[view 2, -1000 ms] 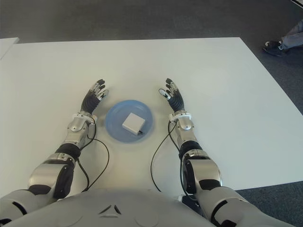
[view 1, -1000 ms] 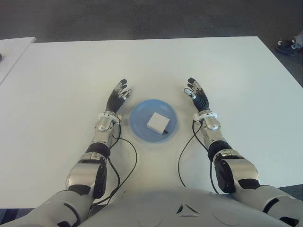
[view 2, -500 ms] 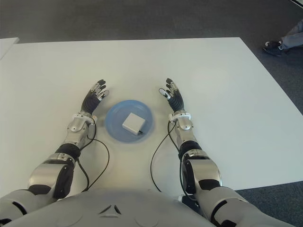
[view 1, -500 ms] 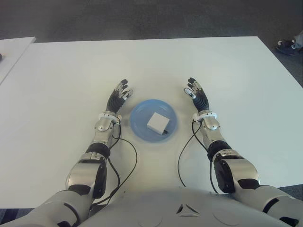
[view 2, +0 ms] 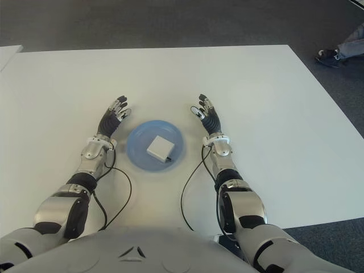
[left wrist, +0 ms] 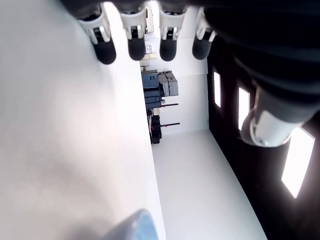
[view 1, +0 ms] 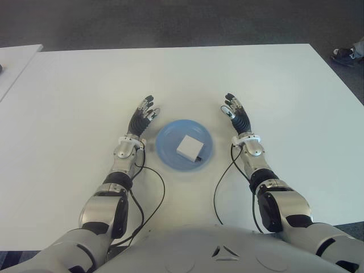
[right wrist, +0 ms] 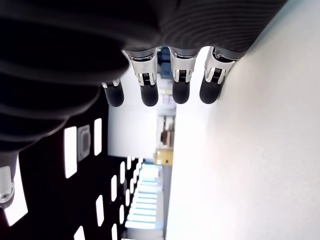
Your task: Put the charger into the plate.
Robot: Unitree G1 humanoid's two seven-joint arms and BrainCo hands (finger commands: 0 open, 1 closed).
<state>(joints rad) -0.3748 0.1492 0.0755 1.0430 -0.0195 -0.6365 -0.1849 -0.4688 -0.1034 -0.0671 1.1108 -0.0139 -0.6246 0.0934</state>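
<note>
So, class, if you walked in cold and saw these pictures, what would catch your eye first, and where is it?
The blue plate in the middle of the white table, with the white charger lying in it. Next come the two hands, open and holding nothing: the left hand to the plate's left, the right hand to its right. A person's shoe shows on the floor beyond the table's far right corner.

Left hand (view 1: 143, 115) and right hand (view 1: 236, 114) both stretched forward, fingers straight and spread, empty, forearms angled inward.
</note>
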